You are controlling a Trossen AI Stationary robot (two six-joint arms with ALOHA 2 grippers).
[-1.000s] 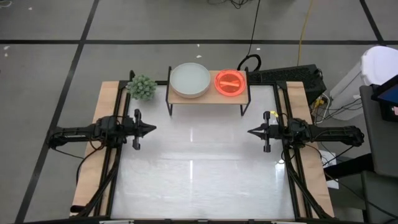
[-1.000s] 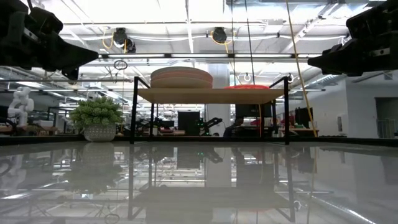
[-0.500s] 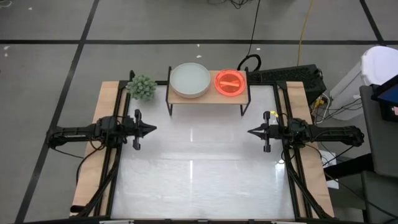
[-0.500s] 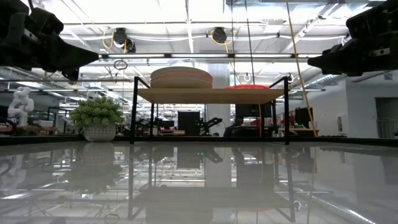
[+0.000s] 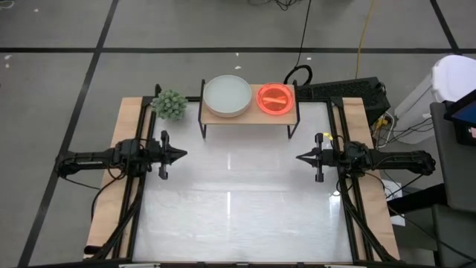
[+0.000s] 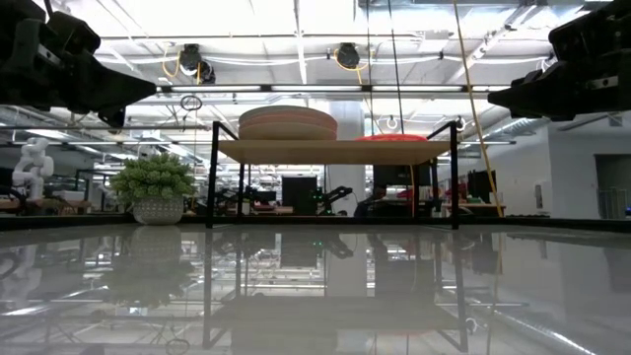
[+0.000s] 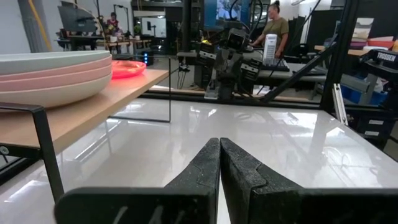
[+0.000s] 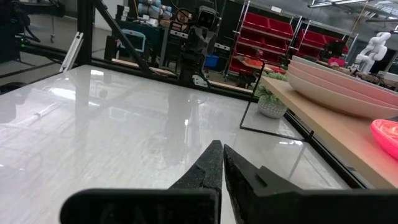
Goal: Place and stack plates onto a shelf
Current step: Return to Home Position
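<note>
Left gripper (image 5: 182,154): fingers pressed together with nothing between them, held above the table's left side, tips pointing toward the centre.
Right gripper (image 5: 300,158): also closed and empty, above the right side, facing the left gripper and well apart from it.
Large plates: stack of matte round plates (image 5: 227,95), pale grey-green on top, pink beneath, on the shelf's left half.
Small plates: translucent orange round plate (image 5: 275,98) uppermost on the shelf's right half, just beside the stack.
Shelf: light-wood board on thin black legs (image 6: 335,151), at the table's far edge.
Plant: small green potted plant (image 5: 169,104), near the shelf's left end.
Table: glossy white table top (image 5: 238,201).
</note>
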